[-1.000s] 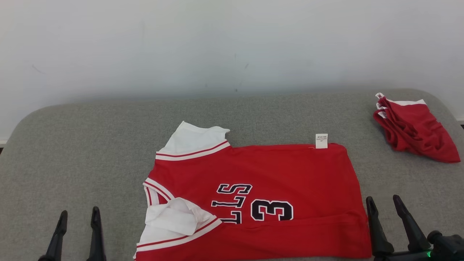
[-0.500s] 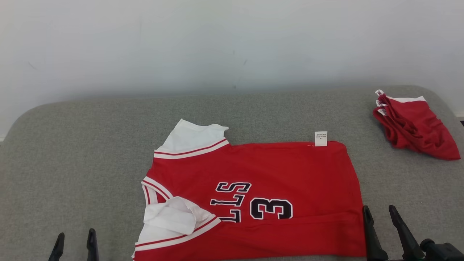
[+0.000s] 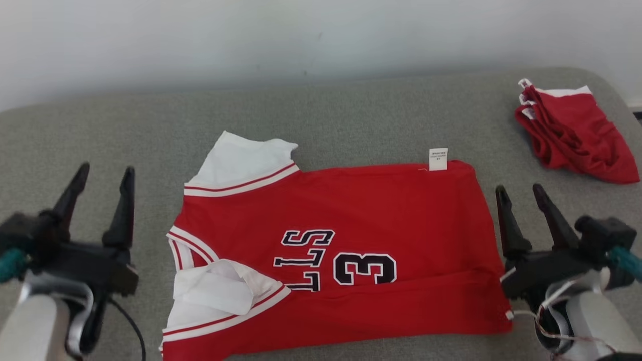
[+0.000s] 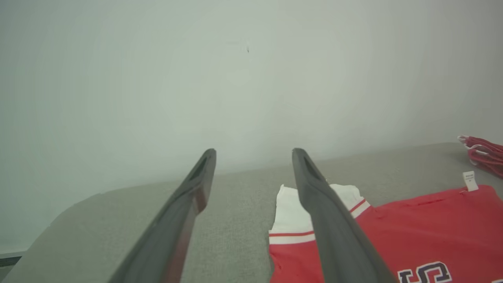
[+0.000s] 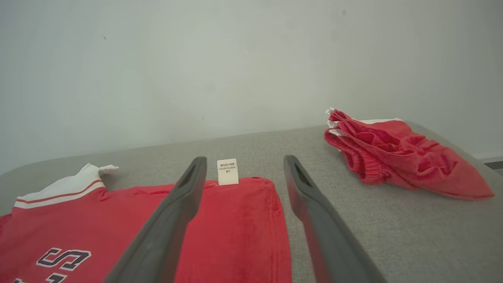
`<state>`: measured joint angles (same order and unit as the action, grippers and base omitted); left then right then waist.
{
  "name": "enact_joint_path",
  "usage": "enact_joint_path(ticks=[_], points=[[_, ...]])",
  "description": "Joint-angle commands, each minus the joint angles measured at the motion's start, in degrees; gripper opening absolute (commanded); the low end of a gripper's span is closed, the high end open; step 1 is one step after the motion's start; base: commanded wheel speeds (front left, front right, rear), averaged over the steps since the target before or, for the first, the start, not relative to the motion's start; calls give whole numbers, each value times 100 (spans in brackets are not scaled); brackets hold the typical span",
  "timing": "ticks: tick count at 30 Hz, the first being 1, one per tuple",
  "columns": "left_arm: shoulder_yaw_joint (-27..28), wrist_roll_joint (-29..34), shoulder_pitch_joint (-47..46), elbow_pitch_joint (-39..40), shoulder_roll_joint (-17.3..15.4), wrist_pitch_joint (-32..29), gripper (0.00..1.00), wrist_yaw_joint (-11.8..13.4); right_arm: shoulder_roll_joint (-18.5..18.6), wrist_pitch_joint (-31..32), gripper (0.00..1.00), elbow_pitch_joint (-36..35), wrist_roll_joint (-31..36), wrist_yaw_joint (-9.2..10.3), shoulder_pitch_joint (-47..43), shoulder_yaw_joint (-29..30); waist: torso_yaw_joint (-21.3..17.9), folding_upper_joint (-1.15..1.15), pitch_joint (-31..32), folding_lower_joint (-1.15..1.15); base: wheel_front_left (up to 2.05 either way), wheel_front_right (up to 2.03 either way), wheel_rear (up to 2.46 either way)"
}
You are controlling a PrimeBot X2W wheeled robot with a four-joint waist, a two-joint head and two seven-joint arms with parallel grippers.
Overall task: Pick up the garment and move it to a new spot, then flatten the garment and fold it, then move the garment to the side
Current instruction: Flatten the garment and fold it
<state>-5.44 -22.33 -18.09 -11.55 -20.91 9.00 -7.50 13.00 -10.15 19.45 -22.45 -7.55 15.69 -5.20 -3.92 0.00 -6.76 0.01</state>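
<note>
With the red jersey (image 3: 341, 250) lying flat on the grey table (image 3: 351, 115) between our left gripper (image 3: 107, 168) and right gripper (image 3: 518, 188), both spread wide and holding nothing, we should probably pinch matching corners together and fold evenly, avoiding wrinkles.
</note>
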Motion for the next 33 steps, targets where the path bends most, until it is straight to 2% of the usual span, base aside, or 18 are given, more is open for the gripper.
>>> enact_joint_path(ticks=[1,9,16,25,29,33], points=[[-110,-181,-327,-69,-144,-67,100,10,36,66,100,88,-17,14,252,-65,-235,0,-524,-1,0,0,0],[-1412,-1397,-2312,-665,-1047,-1107,100,9,210,649,100,1002,-111,14,1913,-541,-551,0,-1366,-1,0,0,0],[-2469,-2124,-3424,-1200,-1545,-1772,100,8,186,1078,100,1745,-355,14,2936,-1068,-768,0,-1759,-1,0,0,0],[-3512,-2408,-4367,-2008,-1634,-2144,100,7,114,1481,100,2365,-725,14,3724,-1768,-947,0,-2135,-1,0,0,0],[-3864,-2605,-4569,-2370,-1605,-2336,100,8,77,1551,100,2516,-913,14,3866,-2052,-978,0,-2208,-1,0,0,0],[-4071,-2723,-4712,-2607,-1656,-2257,100,8,85,1597,100,2609,-1123,14,3962,-2287,-1020,0,-2246,-1,0,0,0]])
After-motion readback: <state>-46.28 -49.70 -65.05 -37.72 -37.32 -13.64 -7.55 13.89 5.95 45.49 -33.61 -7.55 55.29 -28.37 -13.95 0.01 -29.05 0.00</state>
